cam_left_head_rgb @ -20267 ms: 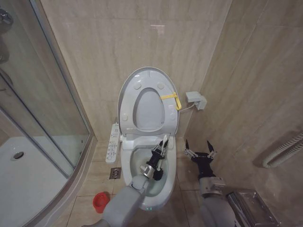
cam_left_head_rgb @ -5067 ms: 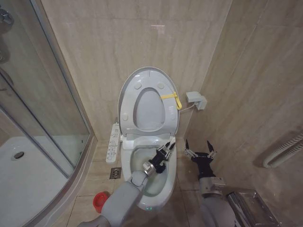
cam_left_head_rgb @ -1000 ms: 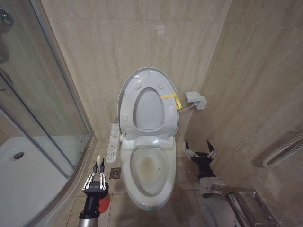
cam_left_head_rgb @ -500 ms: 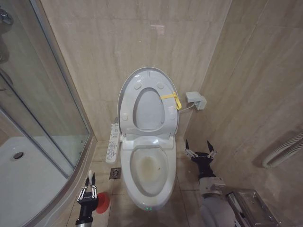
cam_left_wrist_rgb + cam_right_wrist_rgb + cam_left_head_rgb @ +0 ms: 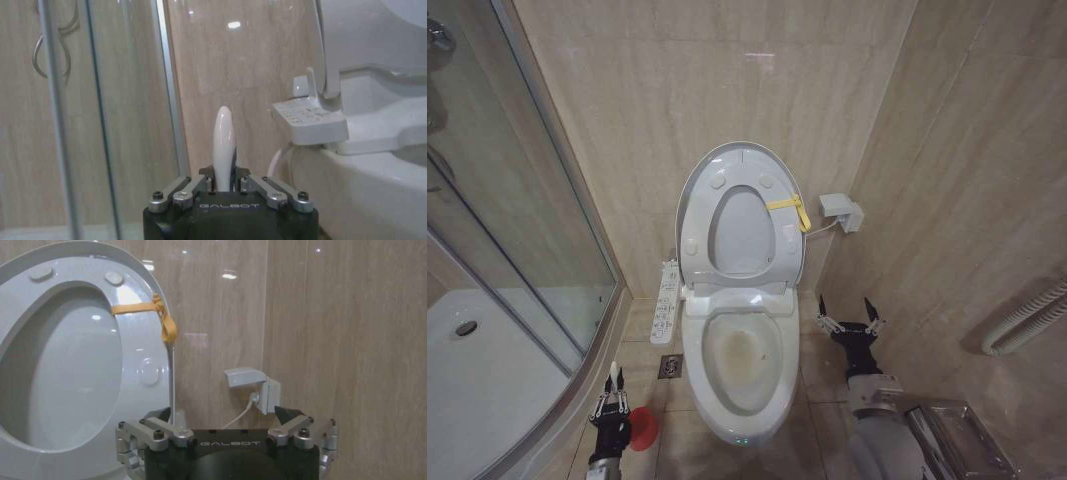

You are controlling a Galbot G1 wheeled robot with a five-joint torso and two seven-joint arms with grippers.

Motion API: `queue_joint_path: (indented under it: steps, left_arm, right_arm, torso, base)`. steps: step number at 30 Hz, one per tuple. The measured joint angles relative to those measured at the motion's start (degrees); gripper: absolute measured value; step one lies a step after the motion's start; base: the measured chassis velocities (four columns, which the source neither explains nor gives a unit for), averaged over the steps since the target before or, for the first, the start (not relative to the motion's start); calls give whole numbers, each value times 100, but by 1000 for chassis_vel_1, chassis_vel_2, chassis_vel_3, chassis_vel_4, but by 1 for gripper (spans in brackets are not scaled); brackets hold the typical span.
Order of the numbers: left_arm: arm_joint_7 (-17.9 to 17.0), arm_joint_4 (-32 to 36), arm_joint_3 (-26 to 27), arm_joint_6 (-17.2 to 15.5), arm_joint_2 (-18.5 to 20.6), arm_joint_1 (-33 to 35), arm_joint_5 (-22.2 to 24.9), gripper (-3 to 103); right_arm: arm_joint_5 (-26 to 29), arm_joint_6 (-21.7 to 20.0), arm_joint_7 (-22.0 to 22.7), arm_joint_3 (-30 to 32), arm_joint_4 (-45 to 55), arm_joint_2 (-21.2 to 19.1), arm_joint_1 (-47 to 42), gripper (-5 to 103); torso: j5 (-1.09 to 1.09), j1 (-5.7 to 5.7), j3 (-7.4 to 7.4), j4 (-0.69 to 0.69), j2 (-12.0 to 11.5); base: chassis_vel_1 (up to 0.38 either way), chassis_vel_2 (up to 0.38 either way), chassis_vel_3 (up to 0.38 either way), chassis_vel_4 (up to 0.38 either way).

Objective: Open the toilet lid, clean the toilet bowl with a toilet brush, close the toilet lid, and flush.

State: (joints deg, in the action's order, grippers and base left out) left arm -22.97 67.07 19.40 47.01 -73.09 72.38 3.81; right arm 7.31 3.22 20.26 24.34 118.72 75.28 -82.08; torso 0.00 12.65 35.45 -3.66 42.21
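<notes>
White toilet lid (image 5: 739,165) stands raised; toilet bowl (image 5: 742,360) is uncovered, stained. Left claw (image 5: 611,397), low by the red holder (image 5: 641,427), grips the toilet brush (image 5: 222,145) handle upright. Right claw (image 5: 846,317) idles spread beside the bowl. Closing, flushing remain.

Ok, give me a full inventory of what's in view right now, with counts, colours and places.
toilet lid: 1, white, raised against the back wall
seat ring: 1, white, raised with the lid, yellow strap
toilet bowl: 1, white, open, stained
button panel: 1, white, left of the bowl
toilet brush: 1, white handle, upright in the left gripper
holder: 1, red, floor, left of the bowl
socket box: 1, white, right wall
shower tray: 1, white, far left
left gripper: by the holder, closed on the handle
right gripper: open, right of the bowl
</notes>
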Motion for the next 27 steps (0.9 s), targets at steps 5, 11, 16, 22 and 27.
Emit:
queue_joint_path:
  steps: [5,11,16,22,27]
  left_arm:
    - [191,-342,-117,-3,-13,-346,203,19]
    - [353,-875,-270,-6,-39,-839,302,19]
    - [429,-1039,-401,-11,-115,-1065,305,19]
    - [483,-1274,-466,-15,-188,-1208,324,19]
    - [521,-1481,-485,-15,-201,-1222,301,19]
  right_arm:
    - [0,0,1,0,0,0,0,100]
    - [0,0,0,0,0,0,0,100]
    - [0,0,0,0,0,0,0,100]
    - [0,0,0,0,0,0,0,100]
    - [0,0,0,0,0,0,0,100]
  torso:
    - [0,0,0,0,0]
    - [1,0,0,0,0]
    - [1,0,0,0,0]
    - [1,-1,0,0,0]
    - [1,-1,0,0,0]
  base:
    - [0,0,0,0]
    - [0,0,0,0]
    - [0,0,0,0]
    - [0,0,0,0]
    - [0,0,0,0]
